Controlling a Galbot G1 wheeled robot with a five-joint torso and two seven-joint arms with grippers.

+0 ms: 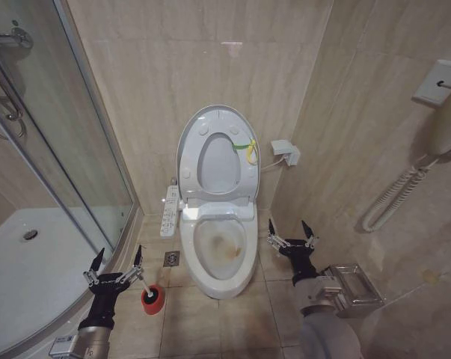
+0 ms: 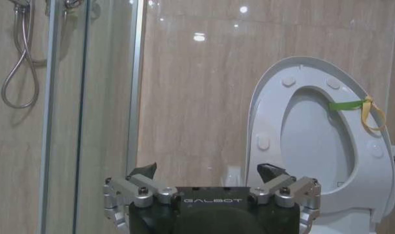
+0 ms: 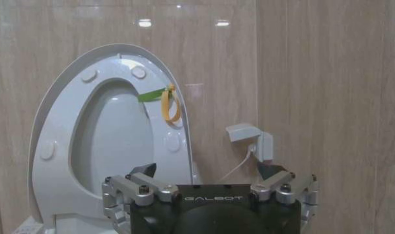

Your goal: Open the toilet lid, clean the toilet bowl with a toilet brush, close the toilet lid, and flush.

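The toilet lid (image 1: 219, 166) stands raised against the wall with the seat ring (image 1: 193, 153) up in front of it; a yellow-green strap (image 1: 246, 146) hangs at their edge. Below lies the open toilet bowl (image 1: 224, 250), stained yellow-brown inside. The toilet brush (image 1: 144, 284) leans with its thin white handle in a red holder (image 1: 153, 298) on the floor left of the bowl. My left gripper (image 1: 117, 262) is open just left of the handle, holding nothing. My right gripper (image 1: 291, 235) hovers open right of the bowl. Both wrist views face the raised lid (image 2: 314, 141) (image 3: 116, 141) over open grippers (image 2: 207, 170) (image 3: 207, 170).
A glass shower enclosure (image 1: 75, 157) and white tray (image 1: 23, 262) stand at the left. A button panel (image 1: 169, 212) sits on the bowl's left side, a floor drain (image 1: 172, 259) beside it. A metal paper holder (image 1: 354, 288) and a corded wall unit (image 1: 449, 123) are on the right wall.
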